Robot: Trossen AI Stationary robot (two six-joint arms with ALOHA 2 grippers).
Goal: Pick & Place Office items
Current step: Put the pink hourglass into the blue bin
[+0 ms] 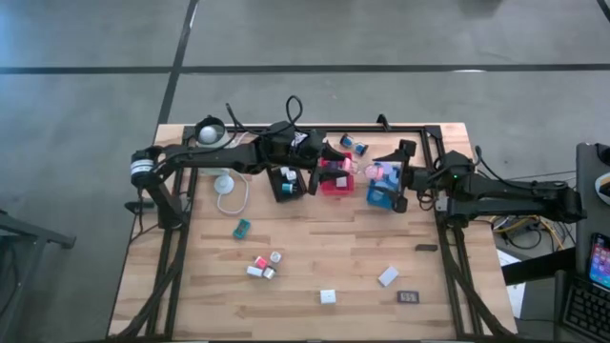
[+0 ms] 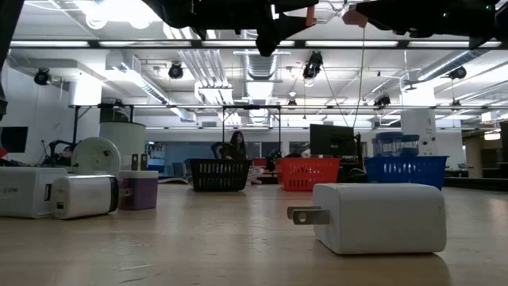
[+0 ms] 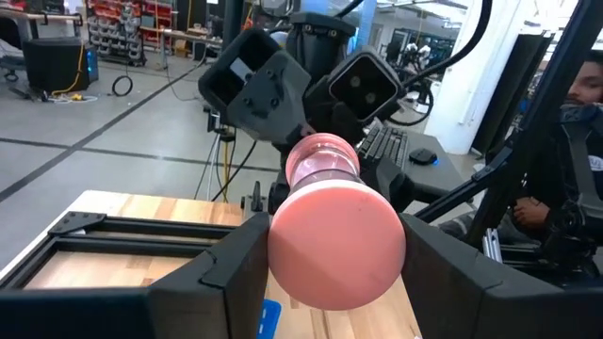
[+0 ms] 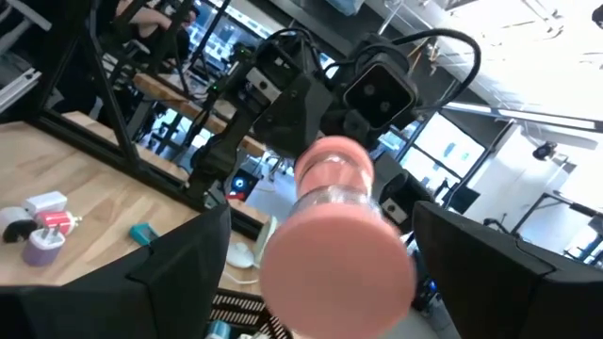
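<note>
Left gripper clamping pink sand timer, flat-ended

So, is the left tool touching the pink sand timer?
Touching. The left wrist view shows the pink sand timer wedged between both fingers of the left tool, no gap on either side.

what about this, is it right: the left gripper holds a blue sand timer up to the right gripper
No: the sand timer is pink, not blue. The left wrist view shows the left gripper holding it up to the right gripper.
</note>
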